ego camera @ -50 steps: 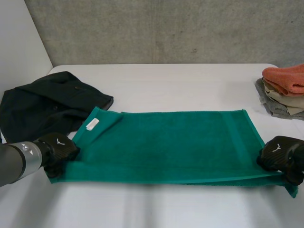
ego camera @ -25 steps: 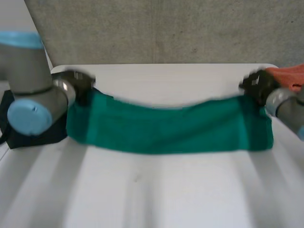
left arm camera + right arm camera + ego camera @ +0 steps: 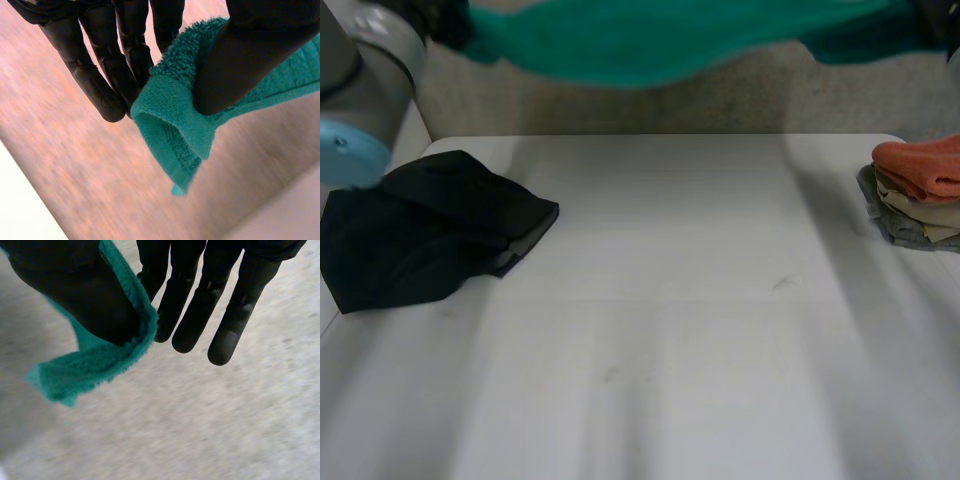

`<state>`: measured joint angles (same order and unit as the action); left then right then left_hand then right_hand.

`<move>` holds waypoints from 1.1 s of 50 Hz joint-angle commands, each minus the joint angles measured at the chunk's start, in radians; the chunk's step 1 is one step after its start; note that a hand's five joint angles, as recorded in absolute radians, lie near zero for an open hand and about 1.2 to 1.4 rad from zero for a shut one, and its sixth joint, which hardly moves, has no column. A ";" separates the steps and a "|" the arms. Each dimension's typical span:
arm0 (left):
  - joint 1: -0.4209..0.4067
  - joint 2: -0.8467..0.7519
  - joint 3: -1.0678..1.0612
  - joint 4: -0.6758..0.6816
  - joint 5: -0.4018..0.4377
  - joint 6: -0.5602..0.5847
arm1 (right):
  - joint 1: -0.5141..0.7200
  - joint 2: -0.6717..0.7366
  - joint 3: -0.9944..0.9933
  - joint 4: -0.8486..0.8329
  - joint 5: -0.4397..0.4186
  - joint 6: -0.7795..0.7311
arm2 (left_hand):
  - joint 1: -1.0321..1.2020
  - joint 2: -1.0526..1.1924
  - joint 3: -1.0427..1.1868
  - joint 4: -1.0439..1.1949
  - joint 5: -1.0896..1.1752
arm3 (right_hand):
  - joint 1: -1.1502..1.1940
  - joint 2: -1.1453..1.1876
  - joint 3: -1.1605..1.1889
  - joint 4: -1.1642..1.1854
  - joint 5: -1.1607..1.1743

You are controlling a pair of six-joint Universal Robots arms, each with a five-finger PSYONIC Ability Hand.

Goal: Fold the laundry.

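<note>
The green towel hangs stretched in the air high above the table, sagging in the middle. My left hand pinches one end corner of the green towel between its thumb and straight fingers. At the other end my right hand pinches a corner of the green towel the same way. In the head view my left hand shows at the towel's left end and my right hand at its right end.
A crumpled black garment lies at the left of the white table. A stack of folded cloths, orange on top, sits at the table's right edge. A grey wall stands behind.
Both hands have lifted the green towel from flat on the table up and away, so it now hangs in the air above the far side.
</note>
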<state>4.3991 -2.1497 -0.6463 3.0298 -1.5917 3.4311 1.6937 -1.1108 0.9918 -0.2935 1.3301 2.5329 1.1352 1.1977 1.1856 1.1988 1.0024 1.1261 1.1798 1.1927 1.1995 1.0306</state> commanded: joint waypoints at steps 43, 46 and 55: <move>0.014 0.045 -0.764 -0.100 0.098 0.209 | -0.129 -0.008 0.446 0.501 -0.046 -0.359 | 0.261 0.199 0.211 0.197 0.219 | 0.270 0.216 0.204 0.197 0.191; -0.007 -0.028 -0.652 -0.111 0.029 0.166 | -0.100 0.055 0.375 0.406 -0.046 -0.323 | 0.261 0.199 0.211 0.197 0.219 | 0.270 0.216 0.204 0.197 0.191; -0.050 -0.159 -0.408 -0.160 -0.071 0.117 | -0.048 0.235 0.200 0.287 -0.005 -0.298 | 0.261 0.199 0.211 0.197 0.219 | 0.270 0.216 0.204 0.197 0.191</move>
<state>4.3739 -2.2325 -1.1970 2.9007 -1.6134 3.5731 1.6153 -0.9846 1.3007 0.0479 1.2956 2.2284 1.1352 1.1981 1.1857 1.1989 1.0024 1.1261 1.1798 1.1927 1.1995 1.0312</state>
